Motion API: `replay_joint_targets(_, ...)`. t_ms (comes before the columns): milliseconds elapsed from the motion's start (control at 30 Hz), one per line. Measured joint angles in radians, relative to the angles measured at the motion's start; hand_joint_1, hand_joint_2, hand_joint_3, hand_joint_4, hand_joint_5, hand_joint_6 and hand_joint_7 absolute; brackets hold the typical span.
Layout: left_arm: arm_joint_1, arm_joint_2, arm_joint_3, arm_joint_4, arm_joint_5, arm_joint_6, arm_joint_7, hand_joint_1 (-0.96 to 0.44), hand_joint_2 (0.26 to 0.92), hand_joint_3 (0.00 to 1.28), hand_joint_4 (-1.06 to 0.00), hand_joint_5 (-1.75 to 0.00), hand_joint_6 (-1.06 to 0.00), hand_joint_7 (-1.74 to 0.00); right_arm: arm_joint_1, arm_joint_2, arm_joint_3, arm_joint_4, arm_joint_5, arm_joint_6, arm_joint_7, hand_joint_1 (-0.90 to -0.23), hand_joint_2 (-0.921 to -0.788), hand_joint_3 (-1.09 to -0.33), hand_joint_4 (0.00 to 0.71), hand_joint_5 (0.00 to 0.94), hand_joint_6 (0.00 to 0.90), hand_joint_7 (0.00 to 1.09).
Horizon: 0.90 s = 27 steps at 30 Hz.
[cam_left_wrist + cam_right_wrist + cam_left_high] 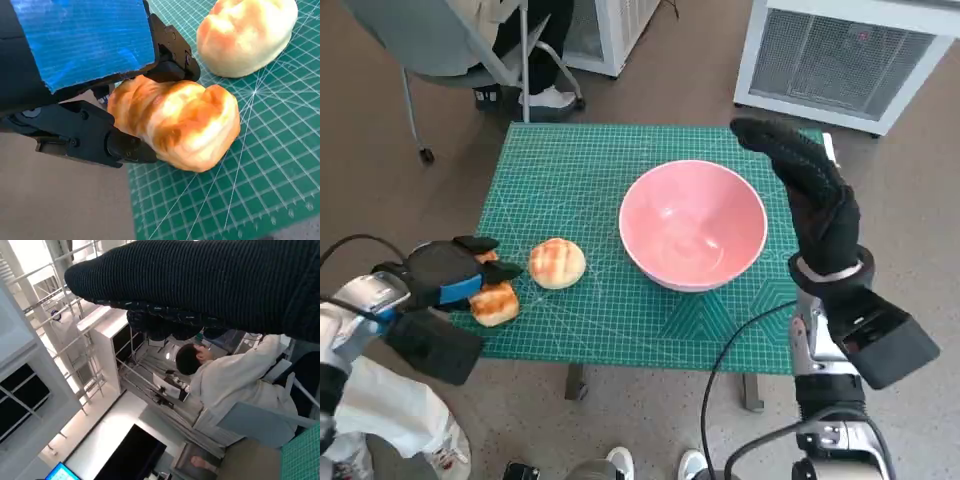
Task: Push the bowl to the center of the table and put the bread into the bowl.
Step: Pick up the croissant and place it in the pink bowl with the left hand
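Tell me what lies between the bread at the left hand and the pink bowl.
In the head view, a second round bun sits on the green mat between the bread at the left hand and the bowl.

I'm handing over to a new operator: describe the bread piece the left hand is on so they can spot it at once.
Start at the green cutting mat and go to its near left corner, away from the pink bowl. Two bread pieces lie there; the left hand is at the longer, twisted piece at the mat's edge, not the round bun beside it.
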Motion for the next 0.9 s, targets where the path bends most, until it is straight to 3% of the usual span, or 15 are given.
replay_joint_targets(33, -0.004, -0.002, -0.004, 0.014, 0.0, -0.004, 0.011, -0.05, 0.921, 0.24, -0.51, -1.0, -0.52, -1.09, 0.0, 0.0, 0.0, -0.001, 0.0, 0.0, 0.0, -0.565, -0.921, -0.8, 0.301, 0.058, -0.001, 0.76)
replay_joint_targets(100, -0.01, -0.005, -0.01, 0.036, -0.001, -0.018, 0.038, -0.02, 0.921, 0.2, -0.5, -1.3, -0.58, -1.06, 0.0, 0.0, 0.0, -0.001, 0.0, 0.0, -0.001, -0.567, -0.921, -0.8, 0.301, 0.06, -0.001, 0.76)
replay_joint_targets(200, -0.018, -0.008, -0.018, 0.062, -0.001, -0.039, 0.074, -0.01, 0.921, 0.16, -0.5, -1.46, -0.67, -0.95, 0.001, 0.001, 0.0, -0.002, 0.0, 0.0, -0.002, -0.57, -0.921, -0.801, 0.301, 0.061, -0.001, 0.76)
replay_joint_targets(367, -0.026, -0.014, -0.025, 0.101, -0.008, -0.072, 0.116, 0.0, 0.92, 0.12, -0.49, -1.53, -0.76, -0.85, 0.003, 0.001, 0.0, -0.002, 0.0, 0.0, -0.003, -0.578, -0.921, -0.8, 0.303, 0.068, -0.001, 0.76)
replay_joint_targets(900, -0.019, -0.001, 0.004, 0.108, -0.077, -0.133, 0.093, 0.0, 0.921, 0.09, -0.53, -1.49, -0.78, -0.82, 0.01, 0.006, 0.001, -0.002, -0.011, -0.004, -0.021, -0.579, -0.921, -0.806, 0.301, 0.084, -0.001, 0.77)
